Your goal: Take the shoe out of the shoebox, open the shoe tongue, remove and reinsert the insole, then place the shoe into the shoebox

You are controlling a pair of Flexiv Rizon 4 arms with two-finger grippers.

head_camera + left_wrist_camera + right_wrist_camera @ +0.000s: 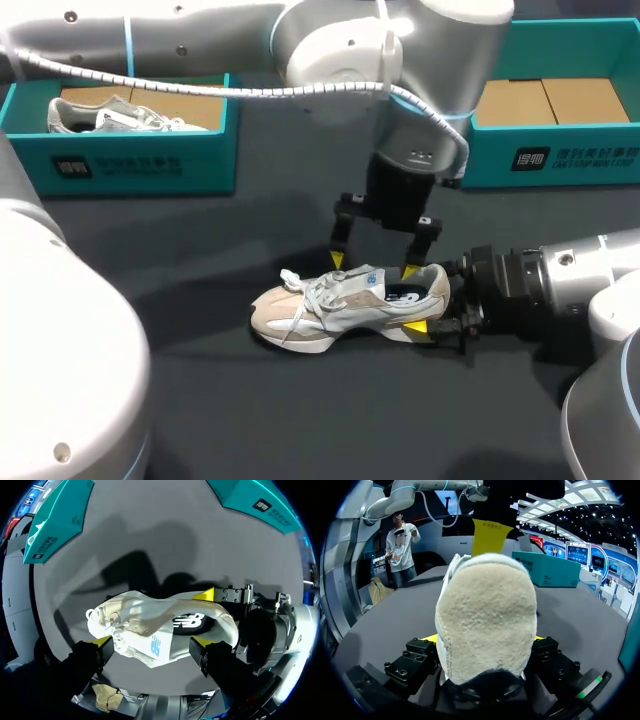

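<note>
Although it is out of both boxes, the shoe point(340, 305) stands upright on its sole near the middle of the dark grey table point(250, 420), toe toward the left edge. The right arm's fingers point(415, 328) are clamped on its pale suede heel, one on each side. A blue logo point(156, 644) marks the tongue and white lettering point(187, 621) the insole. Close above, the left arm's fingers point(338, 260) hang apart, one over the laces, one over the collar. Along the far edge, the teal left shoebox point(200, 150) holds a second shoe point(110, 118) and the teal right shoebox point(490, 150) holds brown cardboard point(560, 100); each front wall carries white print point(120, 166)
</note>
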